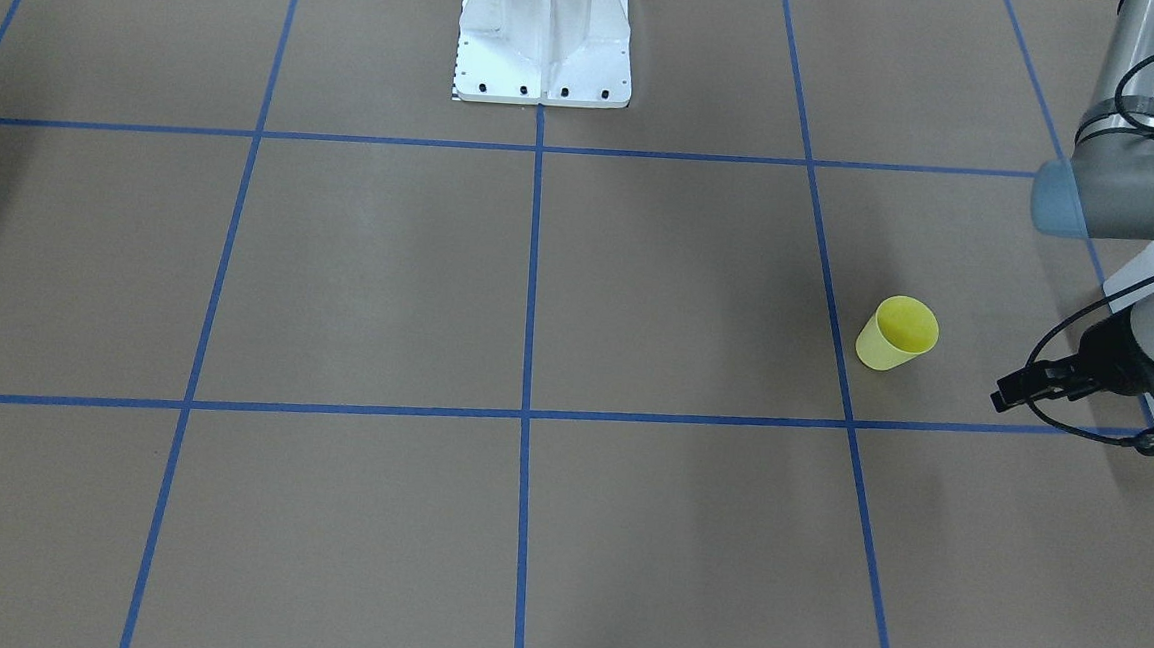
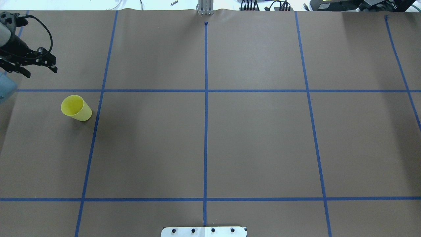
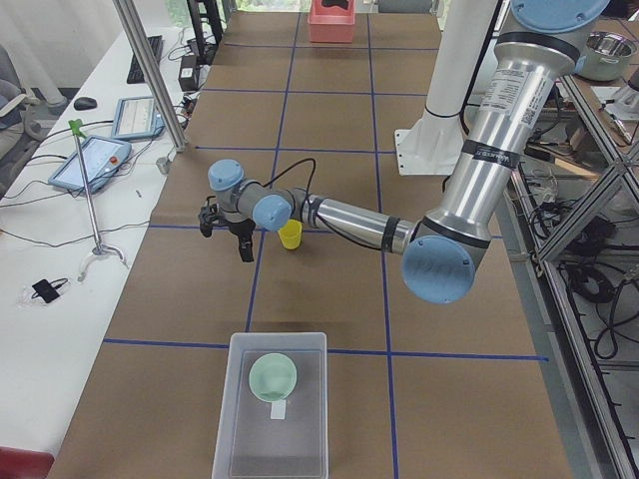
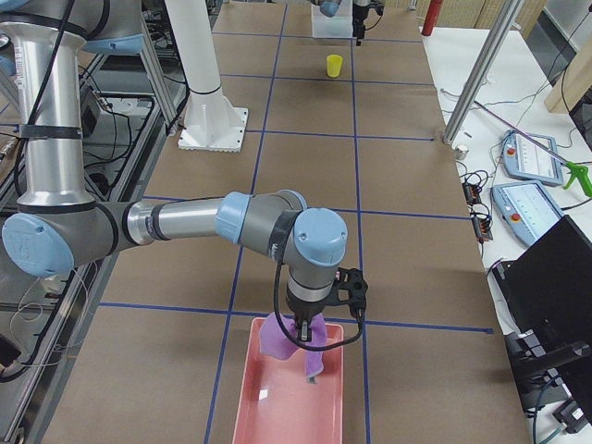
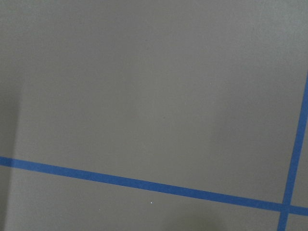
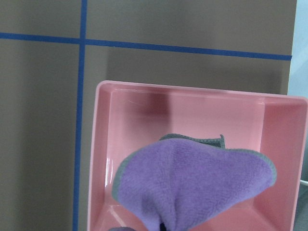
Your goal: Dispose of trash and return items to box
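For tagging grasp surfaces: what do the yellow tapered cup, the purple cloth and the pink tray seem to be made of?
Yellow tapered cup: likely smooth matte plastic, even colour, thin rim. Purple cloth: soft fleecy fabric, probably microfibre, fuzzy nap, stitched grey edge. Pink rectangular tray: apparently moulded plastic, slightly glossy, rounded corners.

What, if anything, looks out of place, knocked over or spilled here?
Nothing looks damaged or spilled. The yellow cup stands upright on the table, not yet in the box, where the mint bowl already sits. The purple cloth hangs over the pink tray.
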{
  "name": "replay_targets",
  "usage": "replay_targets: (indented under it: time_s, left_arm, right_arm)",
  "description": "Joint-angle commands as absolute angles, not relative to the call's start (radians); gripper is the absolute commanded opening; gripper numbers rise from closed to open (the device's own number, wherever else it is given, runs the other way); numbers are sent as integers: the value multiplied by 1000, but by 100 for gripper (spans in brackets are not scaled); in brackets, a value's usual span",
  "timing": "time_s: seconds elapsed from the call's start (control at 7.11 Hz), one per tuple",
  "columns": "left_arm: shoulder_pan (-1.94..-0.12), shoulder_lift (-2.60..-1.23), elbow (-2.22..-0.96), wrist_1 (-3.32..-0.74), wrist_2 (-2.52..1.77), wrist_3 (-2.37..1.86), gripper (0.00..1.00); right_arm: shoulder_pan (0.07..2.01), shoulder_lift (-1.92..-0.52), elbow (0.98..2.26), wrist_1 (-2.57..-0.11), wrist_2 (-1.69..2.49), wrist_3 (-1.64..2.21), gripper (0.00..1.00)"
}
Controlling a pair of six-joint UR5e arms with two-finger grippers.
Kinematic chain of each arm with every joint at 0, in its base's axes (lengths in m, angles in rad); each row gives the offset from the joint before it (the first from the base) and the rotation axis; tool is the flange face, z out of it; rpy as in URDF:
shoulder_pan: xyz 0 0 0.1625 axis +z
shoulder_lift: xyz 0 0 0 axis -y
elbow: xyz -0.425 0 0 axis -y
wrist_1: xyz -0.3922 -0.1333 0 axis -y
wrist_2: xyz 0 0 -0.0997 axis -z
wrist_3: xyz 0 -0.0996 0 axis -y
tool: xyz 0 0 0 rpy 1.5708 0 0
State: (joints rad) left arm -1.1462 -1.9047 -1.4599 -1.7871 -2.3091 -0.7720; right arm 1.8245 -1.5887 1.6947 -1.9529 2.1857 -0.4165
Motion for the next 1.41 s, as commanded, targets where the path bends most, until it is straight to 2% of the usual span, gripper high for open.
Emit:
replay_targets:
  time_s: [0.0, 0.14, 0.28, 0.42, 0.7, 0.84, 0.98, 1.12, 1.27]
  left_arm:
    - [-1041, -1928, -1479, -1792, -2245, -865, 98]
    - [-1037, -1912, -1552, -1784, -2262, -865, 98]
    - [-1025, -1831, -1656, -1772, -2290, -865, 98]
    - [-982, -1784, -1692, -1776, -2275, -865, 98]
    - [-956, -1776, -1677, -1781, -2260, -858, 94]
    - [-951, -1752, -1674, -1782, -2260, -827, 84]
    - [-951, -1752, -1666, -1782, -2260, -822, 61]
    - [-951, -1756, -1655, -1784, -2260, -822, 28]
    - [-951, -1761, -1655, -1784, -2260, -825, 0]
  right_arm:
    - [1827, -1598, 1580, -1836, 2186, -426, 99]
    - [1827, -1600, 1585, -1836, 2192, -419, 100]
    - [1827, -1600, 1589, -1836, 2194, -419, 100]
    - [1827, -1598, 1591, -1836, 2194, -419, 100]
    - [1827, -1598, 1592, -1838, 2200, -416, 100]
    - [1825, -1597, 1594, -1836, 2218, -414, 100]
    - [1825, -1595, 1595, -1836, 2229, -413, 100]
    - [1795, -1594, 1598, -1836, 2288, -390, 100]
    - [1728, -1588, 1614, -1830, 2352, -297, 100]
